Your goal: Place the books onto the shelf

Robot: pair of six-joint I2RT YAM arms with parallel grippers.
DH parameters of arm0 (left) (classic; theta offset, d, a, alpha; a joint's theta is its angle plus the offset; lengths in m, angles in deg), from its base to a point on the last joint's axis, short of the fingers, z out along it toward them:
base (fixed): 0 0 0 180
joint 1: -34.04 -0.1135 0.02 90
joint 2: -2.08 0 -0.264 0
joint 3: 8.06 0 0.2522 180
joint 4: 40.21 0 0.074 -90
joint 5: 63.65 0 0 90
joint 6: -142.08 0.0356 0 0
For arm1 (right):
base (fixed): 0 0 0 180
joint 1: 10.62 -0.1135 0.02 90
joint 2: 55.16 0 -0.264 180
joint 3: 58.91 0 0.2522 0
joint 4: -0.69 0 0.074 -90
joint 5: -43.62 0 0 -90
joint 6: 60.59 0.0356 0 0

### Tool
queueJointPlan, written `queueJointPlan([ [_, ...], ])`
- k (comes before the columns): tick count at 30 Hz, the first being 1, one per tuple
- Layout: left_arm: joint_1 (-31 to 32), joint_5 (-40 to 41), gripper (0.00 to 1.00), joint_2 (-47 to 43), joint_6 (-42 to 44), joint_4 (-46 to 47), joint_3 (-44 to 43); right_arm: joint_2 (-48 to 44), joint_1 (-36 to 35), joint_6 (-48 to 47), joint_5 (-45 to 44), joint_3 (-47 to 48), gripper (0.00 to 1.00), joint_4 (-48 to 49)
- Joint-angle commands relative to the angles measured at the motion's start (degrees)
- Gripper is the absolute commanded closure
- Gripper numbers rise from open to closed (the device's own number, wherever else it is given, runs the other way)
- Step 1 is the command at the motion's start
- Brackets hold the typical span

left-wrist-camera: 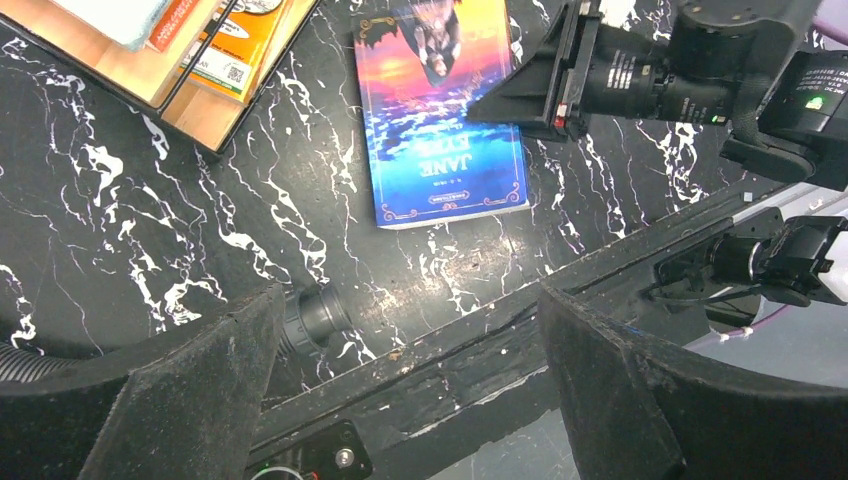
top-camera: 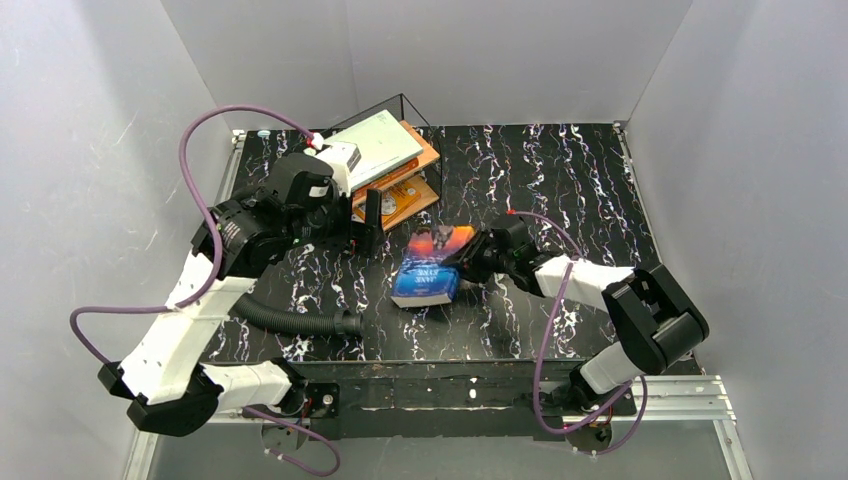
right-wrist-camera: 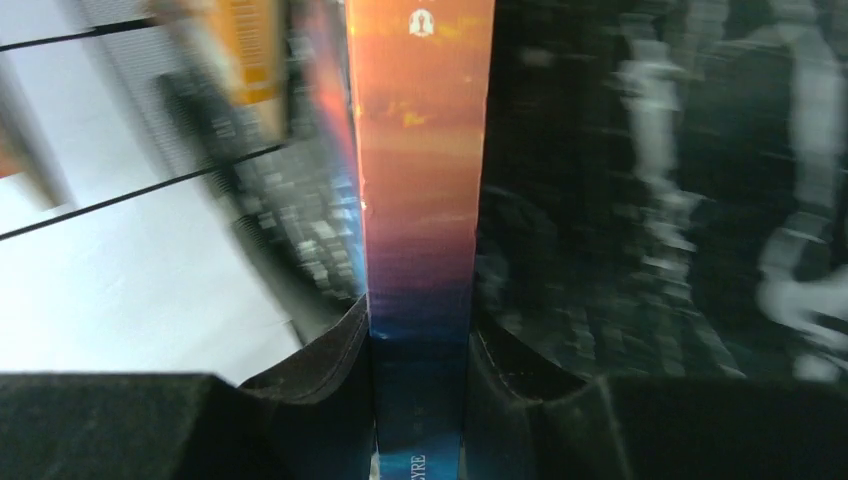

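Right gripper [top-camera: 470,255] has its 2 fingers pinched onto the spine side of the thick blue book with the orange sunset cover [top-camera: 432,262], and the wrist view shows the book's edge sandwiched tight between the pads. The book hangs tilted over the middle of the black white-veined tabletop [top-camera: 580,180], near the small black wire rack with light wooden boards [left-wrist-camera: 130,70]. Whether its low end touches the table, I can't tell from here.

Left gripper [top-camera: 362,228] hovers just beside the rack's front, fingers spread wide, holding nothing. A plain pale grey-green book [top-camera: 375,145] lies on the upper tier and an orange-covered book [top-camera: 400,200] on the lower.

Now the dangers. A grip on the spine side could let the book pivot and slide free. The left gripper sits in the lane between book and rack, so a collision looks possible. A corner could also catch the wire frame or shove the stacked books askew.
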Motion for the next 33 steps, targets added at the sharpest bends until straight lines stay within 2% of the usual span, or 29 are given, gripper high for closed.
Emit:
queueJointPlan([
  [1,-0.2,-1.0,0.02,0.6,-0.3,-0.6,1.0,-2.2,0.1,-3.5,-8.0,6.3,0.99,-24.7],
  [5,-0.2,-1.0,0.02,0.7,-0.4,-0.6,1.2,-1.5,0.0,-4.3,-12.1,9.2,0.99,-35.0],
  [9,-0.3,-0.9,0.02,0.4,-0.7,-0.1,1.9,-1.2,0.4,-4.5,-12.1,8.4,0.99,-36.1],
  [11,-0.2,-1.0,0.02,0.3,-0.9,0.1,2.2,-1.3,0.7,-5.0,-7.8,6.8,0.99,-30.5],
  [12,-0.2,-1.1,0.02,0.3,-0.9,0.0,2.3,-2.5,0.7,-4.3,-6.2,3.4,0.99,-24.4],
  [13,-0.2,-1.1,0.02,0.3,-0.8,0.0,2.2,-4.1,0.6,-2.8,-5.1,0.2,0.99,-13.8],
  [14,-0.2,-0.9,0.02,0.2,-0.7,-0.1,2.2,-5.8,0.6,-1.3,-4.7,-3.3,0.99,-8.7],
  [15,-0.2,-0.8,0.02,0.0,-0.6,-0.2,2.2,-7.1,0.7,-0.8,-4.5,-6.0,0.99,2.1],
  [18,-0.3,0.0,0.02,-0.6,-0.2,-0.3,2.4,-9.3,0.8,-4.7,-1.5,-9.7,0.99,20.4],
  [22,-0.3,0.2,0.02,-0.6,-0.2,-0.4,2.3,-6.8,1.5,-8.5,6.9,-4.0,0.99,23.8],
  [33,-0.4,1.1,0.02,-1.4,0.3,-0.7,3.0,3.4,1.9,-7.5,25.0,6.6,0.99,26.6],
])
